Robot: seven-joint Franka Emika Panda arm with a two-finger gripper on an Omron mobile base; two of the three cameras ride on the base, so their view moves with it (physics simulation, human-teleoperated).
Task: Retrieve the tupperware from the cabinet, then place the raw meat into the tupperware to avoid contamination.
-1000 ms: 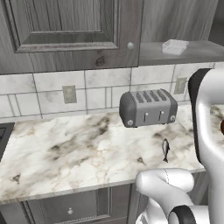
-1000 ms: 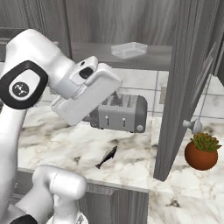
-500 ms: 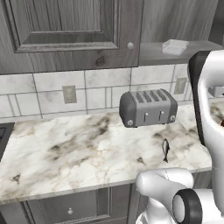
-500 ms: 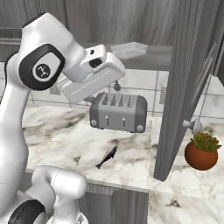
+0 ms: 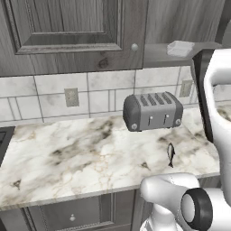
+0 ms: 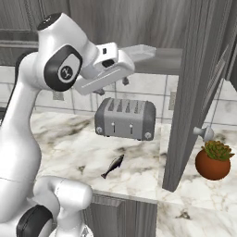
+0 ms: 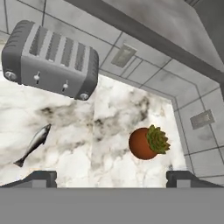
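Observation:
The tupperware [image 5: 179, 48] is a small whitish box lying on the open shelf of the grey cabinet [image 5: 67, 27]; in the right base view the tupperware [image 6: 140, 51] sits just behind my hand. My gripper [image 6: 112, 87] hangs below shelf height, above the toaster, open and holding nothing. Its wide-spread tips [image 7: 41, 178] point down at the counter. The raw meat [image 5: 170, 154], a slender dark fish, lies on the marble near the front edge, in front of the toaster; the raw meat [image 7: 33, 144] shows at lower left in the hand view, and at the counter's front [image 6: 113, 165].
A grey four-slot toaster [image 6: 125, 118] stands against the tiled wall. The cabinet's open door [image 6: 194, 92] swings out over the counter to the right, with a potted plant [image 6: 213, 159] beyond it. The cabinet's left door stays shut.
My arm has lifted the hand from in front of the toaster up toward the shelf with the tupperware. The jaws stayed open; nothing on the counter moved.

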